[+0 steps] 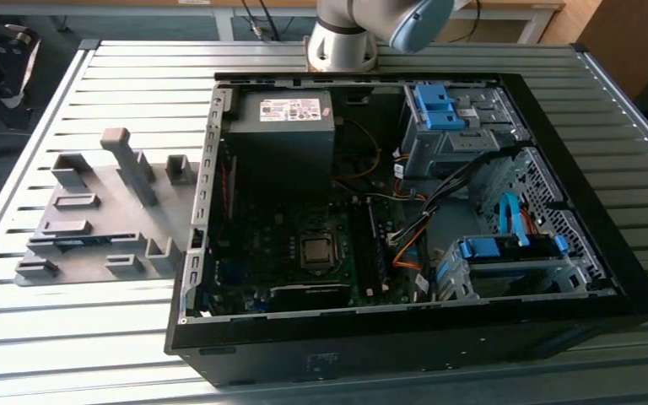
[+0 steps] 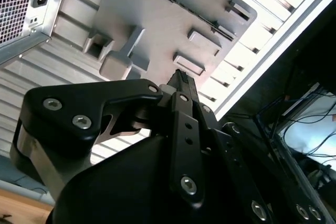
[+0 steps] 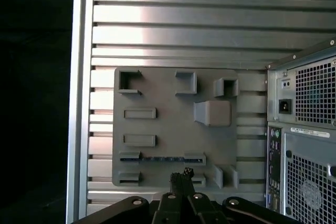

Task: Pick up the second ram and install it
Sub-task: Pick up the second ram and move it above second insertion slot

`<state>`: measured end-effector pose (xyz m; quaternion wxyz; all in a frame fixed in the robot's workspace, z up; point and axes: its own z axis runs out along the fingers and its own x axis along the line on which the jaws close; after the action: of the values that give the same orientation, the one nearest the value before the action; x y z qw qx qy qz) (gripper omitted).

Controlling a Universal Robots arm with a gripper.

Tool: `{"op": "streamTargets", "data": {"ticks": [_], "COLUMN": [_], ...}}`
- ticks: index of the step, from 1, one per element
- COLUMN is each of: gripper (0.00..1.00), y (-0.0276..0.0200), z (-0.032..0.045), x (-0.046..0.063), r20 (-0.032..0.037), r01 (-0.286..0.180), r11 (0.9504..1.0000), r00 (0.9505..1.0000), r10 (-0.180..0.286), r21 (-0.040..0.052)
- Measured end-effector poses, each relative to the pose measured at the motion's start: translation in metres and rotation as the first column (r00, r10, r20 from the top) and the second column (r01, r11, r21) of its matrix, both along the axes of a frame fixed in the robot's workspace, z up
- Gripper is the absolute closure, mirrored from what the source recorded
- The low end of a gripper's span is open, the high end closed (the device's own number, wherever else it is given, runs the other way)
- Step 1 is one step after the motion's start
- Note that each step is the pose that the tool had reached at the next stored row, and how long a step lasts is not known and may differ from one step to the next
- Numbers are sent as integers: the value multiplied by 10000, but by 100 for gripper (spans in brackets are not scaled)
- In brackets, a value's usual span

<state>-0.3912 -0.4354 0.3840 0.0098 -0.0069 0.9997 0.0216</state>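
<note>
The second ram (image 3: 163, 158) is a thin dark strip standing on edge between two grey holder blocks on the grey holder plate (image 3: 173, 129). In the exterior view the second ram (image 1: 82, 243) shows as a bluish-green strip low on the holder plate (image 1: 99, 211), to the left of the PC case. My gripper (image 3: 181, 173) hangs well above the plate, its tips close to the ram's line in the first wrist view. In both wrist views its black fingers (image 2: 180, 78) are pressed together with nothing between them.
The open black PC case (image 1: 414, 337) lies on the slatted metal table (image 1: 77, 354), motherboard (image 1: 313, 245) facing up, with orange cables, blue drive brackets and a power supply (image 1: 284, 118) inside. The arm's base (image 1: 341, 42) stands behind the case. Upright grey blocks (image 1: 132, 164) rise from the holder plate.
</note>
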Motion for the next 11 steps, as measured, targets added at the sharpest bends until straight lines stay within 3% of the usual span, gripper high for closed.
{"op": "streamTargets", "data": {"ticks": [11], "gripper": [89], "y": [0], "z": [-3], "x": [-20], "r20": [-6], "r01": [-891], "r11": [9960], "r00": [9960], "r10": [891], "r21": [-113]}}
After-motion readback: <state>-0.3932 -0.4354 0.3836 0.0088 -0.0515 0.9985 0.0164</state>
